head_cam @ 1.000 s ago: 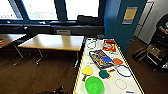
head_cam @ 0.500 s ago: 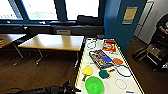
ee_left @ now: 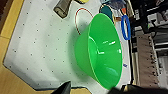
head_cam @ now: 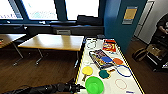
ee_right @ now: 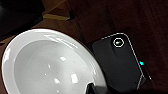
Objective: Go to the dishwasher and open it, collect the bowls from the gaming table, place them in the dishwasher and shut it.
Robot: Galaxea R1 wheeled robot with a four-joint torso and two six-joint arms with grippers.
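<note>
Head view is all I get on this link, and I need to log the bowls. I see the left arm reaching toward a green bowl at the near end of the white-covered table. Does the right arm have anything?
Observer: The right wrist view shows a white bowl close up, above dark wood floor.
Operator: Is that white bowl actually gripped?
Observer: Yes; the gripper holds it by the rim there. Part of the robot's dark base, with small lit indicators, lies beside it.
Operator: And the green bowl, is it upright?
Observer: Yes. In the left wrist view the green bowl sits on the dotted white cover, next to a red ring drawn there.
</note>
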